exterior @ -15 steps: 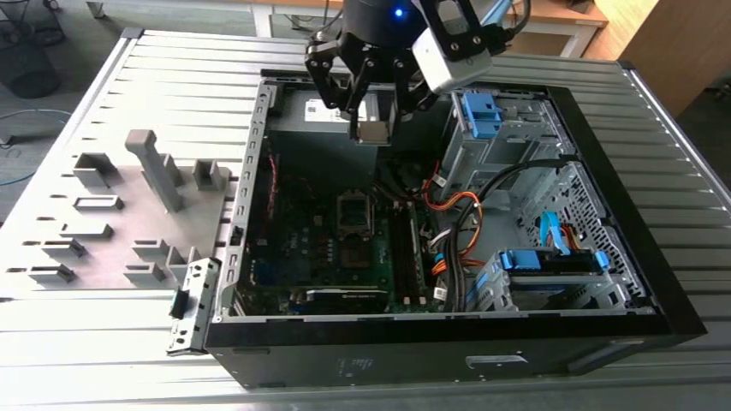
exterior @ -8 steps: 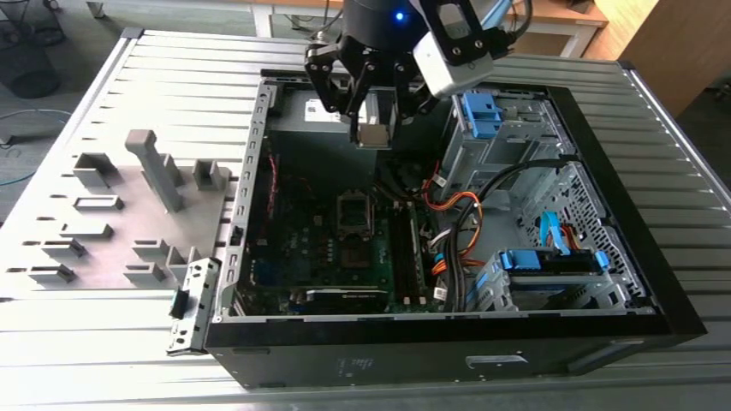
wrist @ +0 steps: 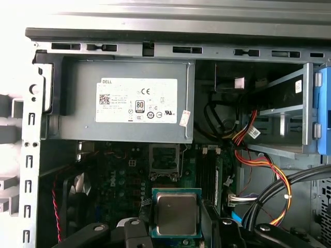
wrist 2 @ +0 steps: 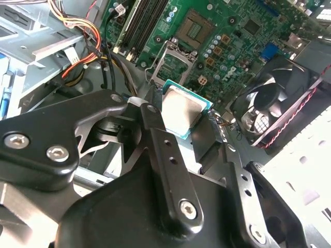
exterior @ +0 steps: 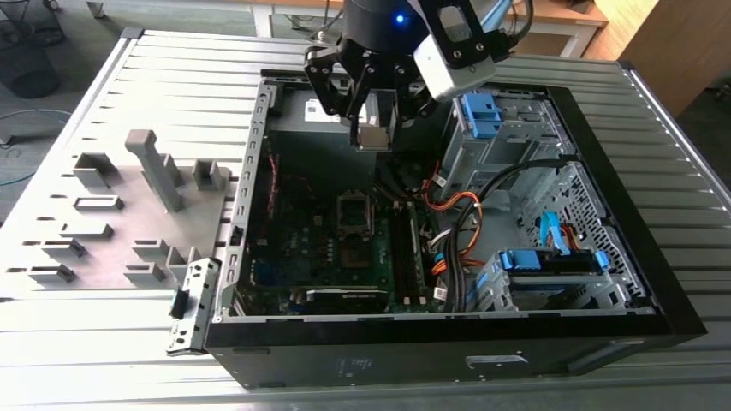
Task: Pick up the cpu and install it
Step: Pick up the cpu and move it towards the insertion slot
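Exterior view: black gripper (exterior: 372,127) clamps the small silvery-grey square cpu (exterior: 371,139) above the open black metal computer case (exterior: 457,334). Second wrist view: green motherboard (wrist 2: 232,26) inside, its square metal socket (wrist 2: 176,66) beyond the gripper. First wrist view: grey boxy power supply (wrist: 129,103) farther off.

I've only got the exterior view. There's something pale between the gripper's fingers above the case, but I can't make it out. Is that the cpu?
Observer: Yes. In the first wrist view the gripper clamps the cpu by two opposite edges, with its silvery top facing the camera.
Operator: Is the socket free?
Observer: It looks so. In the second wrist view the socket shows a dark middle inside its metal frame, with no silvery chip in it.
Operator: Is the chip touching it?
Observer: No. In the first wrist view a strip of the motherboard shows between socket and cpu.
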